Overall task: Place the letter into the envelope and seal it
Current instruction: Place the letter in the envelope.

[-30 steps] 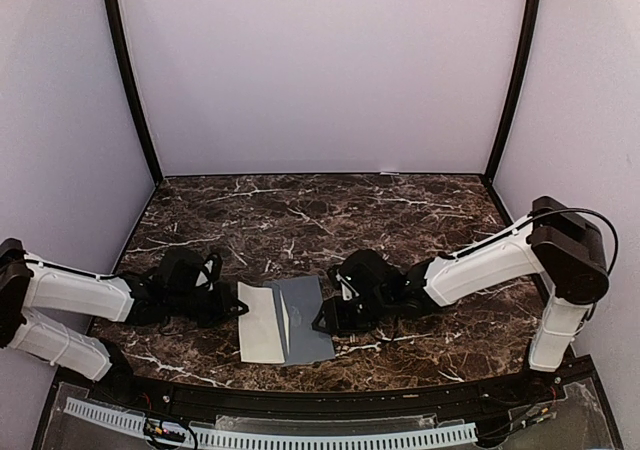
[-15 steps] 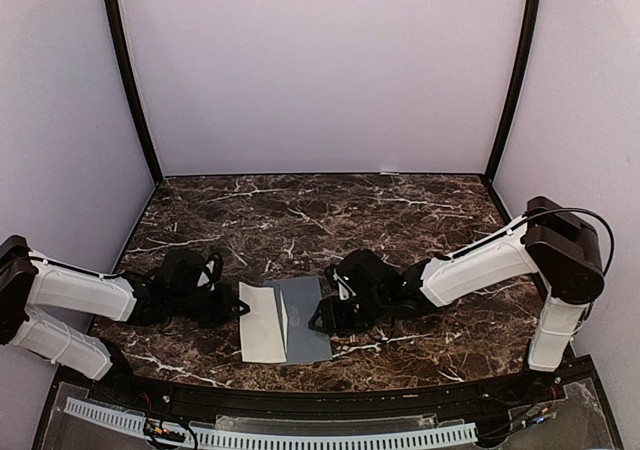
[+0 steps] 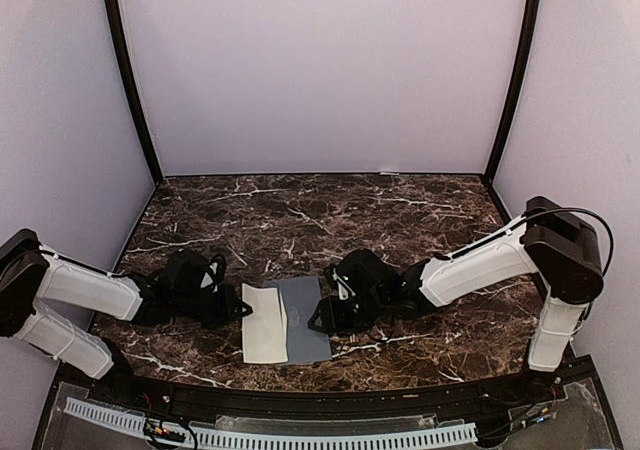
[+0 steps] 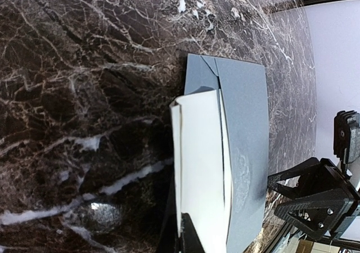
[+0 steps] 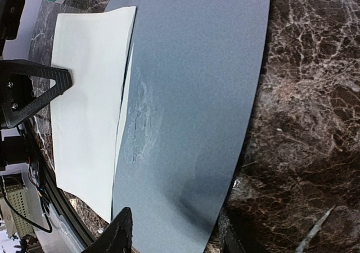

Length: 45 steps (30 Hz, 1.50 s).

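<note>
Marble tabletop (image 3: 400, 210), dark with white veins, fills the middle of the top view; the two arms reach in low from the lower left and the lower right and meet near the lower centre.

On that spot the envelope (image 3: 308, 320) lies flat, grey-blue; its left side meets the letter (image 3: 263, 325), which is cream and slightly bowed, with its left edge raised off the stone. The letter's right edge overlaps the envelope's left part; how deep it sits inside cannot be told from these views.

The left gripper (image 3: 238, 308) is at the letter's left edge; in the right wrist view one triangular finger lies on top of the sheet, and the gripper appears closed on the letter. The right gripper (image 3: 320, 320) is at the envelope's right edge; its jaws stand apart, with that edge between them, so it seems to steady the envelope more than to clamp it.

The step in hand is judged to be the insertion; sealing is not yet begun. The next move probably calls for the left gripper to push the sheet toward the right, low and flat, so that it slides into the mouth and does not buckle; the right gripper must keep the envelope from sliding away, and a firmer hold may be needed.
</note>
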Tool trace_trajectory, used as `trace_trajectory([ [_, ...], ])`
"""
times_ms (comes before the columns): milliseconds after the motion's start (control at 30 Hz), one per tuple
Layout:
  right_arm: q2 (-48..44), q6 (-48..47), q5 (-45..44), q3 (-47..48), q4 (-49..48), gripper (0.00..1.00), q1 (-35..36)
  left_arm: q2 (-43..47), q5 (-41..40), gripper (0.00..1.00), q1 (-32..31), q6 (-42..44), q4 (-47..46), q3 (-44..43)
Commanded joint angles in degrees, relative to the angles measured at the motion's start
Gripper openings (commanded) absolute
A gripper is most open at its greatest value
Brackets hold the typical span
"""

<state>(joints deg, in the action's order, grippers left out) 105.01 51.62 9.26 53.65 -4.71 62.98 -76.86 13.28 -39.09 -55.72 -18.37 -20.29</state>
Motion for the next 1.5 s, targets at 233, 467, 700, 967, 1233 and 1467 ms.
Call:
trace_trajectory([
  [233, 1.7, 1.2, 1.1, 0.2, -1.3, 0.49, 0.6, -2.8, 2.3, 0.00, 0.3, 1.2, -3.2, -0.2],
  [467, 0.5, 4.3, 2.2, -2.4, -6.7, 0.48, 0.5, -3.9, 2.9, 0.00, 0.3, 0.8, -3.5, 0.1],
  [700, -1.8, 6.4, 2.4, -4.4, -10.7, 0.47, 0.4, -4.2, 3.5, 0.00, 0.3, 0.4, -4.3, 0.7],
  [967, -4.7, 8.2, 1.2, -6.9, -13.4, 0.47, 0.3, -4.7, 3.9, 0.00, 0.3, 0.6, -4.6, 0.7],
  [1233, -8.1, 10.5, 2.8, -11.8, -22.7, 0.46, -0.5, -5.7, 5.2, 0.00, 0.3, 0.6, -5.7, 1.3],
  [1467, -5.5, 11.2, 5.0, -11.7, -24.6, 0.39, -0.6, -6.1, 6.5, 0.00, 0.3, 0.4, -7.5, 1.5],
])
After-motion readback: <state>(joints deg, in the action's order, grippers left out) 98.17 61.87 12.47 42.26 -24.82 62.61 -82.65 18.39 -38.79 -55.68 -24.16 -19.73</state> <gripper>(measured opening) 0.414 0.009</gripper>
